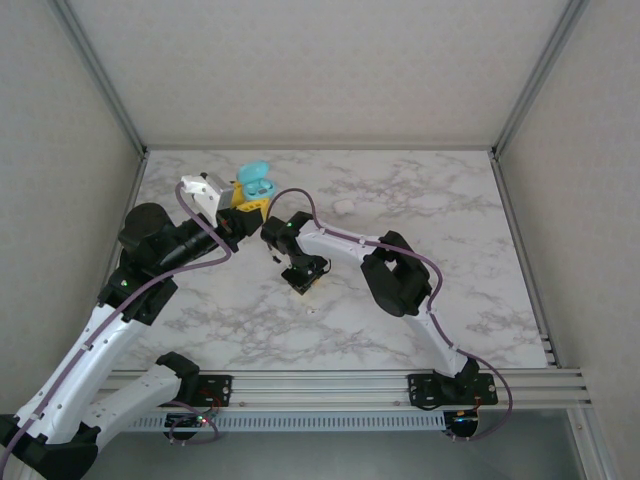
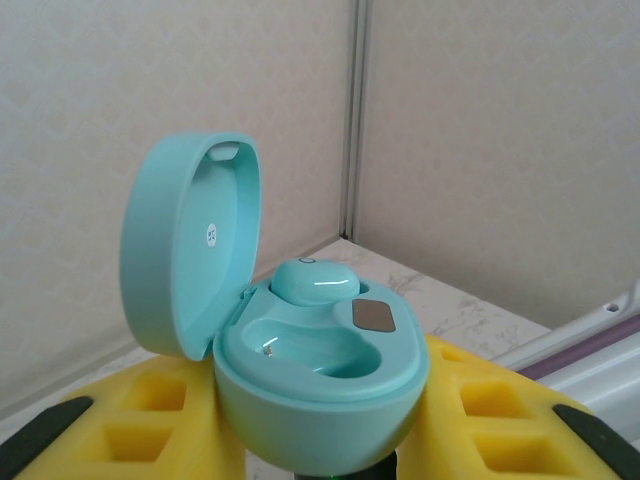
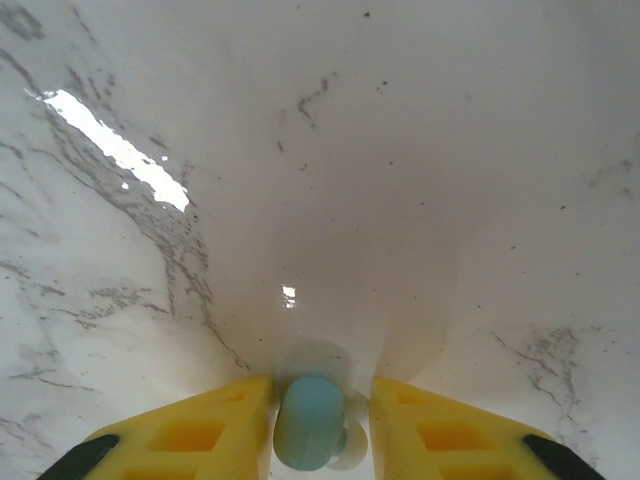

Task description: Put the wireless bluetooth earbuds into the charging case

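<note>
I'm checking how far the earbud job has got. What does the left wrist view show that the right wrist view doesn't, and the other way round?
Left wrist: the open mint charging case clamped in the left gripper, one mint earbud seated in its far slot, the near slot empty, walls behind. Right wrist: a second mint earbud between the right gripper fingers, low over the table; whether it is gripped is unclear. Both: yellow fingers and the marble table.

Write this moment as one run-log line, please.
left hand: holds open mint case, seated earbud inside | right hand: loose earbud between fingers
</note>
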### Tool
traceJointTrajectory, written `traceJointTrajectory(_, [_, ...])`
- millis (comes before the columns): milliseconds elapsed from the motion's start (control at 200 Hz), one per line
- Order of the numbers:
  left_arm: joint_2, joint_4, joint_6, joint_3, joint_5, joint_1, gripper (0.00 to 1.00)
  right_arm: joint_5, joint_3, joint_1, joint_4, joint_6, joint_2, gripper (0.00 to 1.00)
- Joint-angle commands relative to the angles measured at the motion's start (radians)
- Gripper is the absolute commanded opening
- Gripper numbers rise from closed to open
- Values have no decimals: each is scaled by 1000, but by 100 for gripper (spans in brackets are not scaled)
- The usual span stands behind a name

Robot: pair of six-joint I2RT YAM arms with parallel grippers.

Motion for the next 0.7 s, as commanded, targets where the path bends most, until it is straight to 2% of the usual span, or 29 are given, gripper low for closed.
traceJointTrajectory(0, [-5,17,-12,-9,-3,-7,27,-1,5,8,18,-9,69,31])
traceJointTrajectory(691, [-5,17,-16,-6,-2,-9,27,-1,42,8,19,-43,102,34])
